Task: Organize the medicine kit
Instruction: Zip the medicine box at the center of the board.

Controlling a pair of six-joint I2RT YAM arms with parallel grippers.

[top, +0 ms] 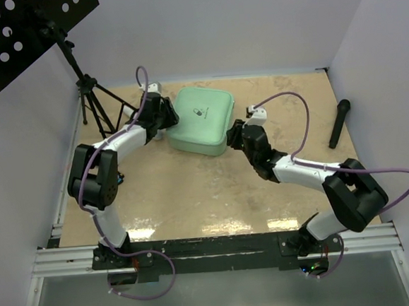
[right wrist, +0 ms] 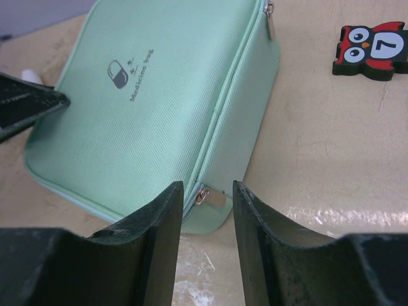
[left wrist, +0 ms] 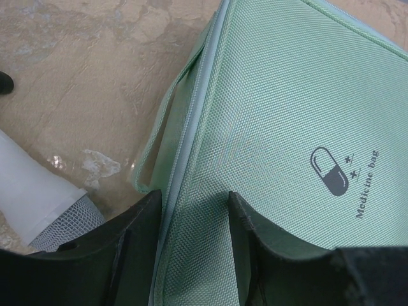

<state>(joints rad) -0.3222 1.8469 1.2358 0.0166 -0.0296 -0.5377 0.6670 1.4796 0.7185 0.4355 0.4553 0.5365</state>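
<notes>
Bench (top: 194, 196) of mottled beige runs out from the two arm bases. Nearest, the right gripper (right wrist: 207, 186) is raised at the near right corner of the medicine kit (top: 200, 119). Its fingers are apart, and a small metal zip pull (right wrist: 211, 197) shows in the gap between them, not pinched. The kit, mint-green and zipped shut, lies flat on the middle-far part of the bench, lid up with the pill logo (left wrist: 330, 171) showing. At its left edge the left gripper (left wrist: 194, 197) is also spread, one finger over the lid and the other outside the zip seam, near a fabric handle loop (left wrist: 159, 127). Just beside that gripper lies a white-and-grey cylinder (left wrist: 38, 197). The right wrist view shows a black-and-red owl gadget (right wrist: 371, 50) marked 7 on the bench, apart from the kit. Farther right lies a black stick-shaped object (top: 339, 122), and at the far left stands a black tripod stand (top: 94, 98).
</notes>
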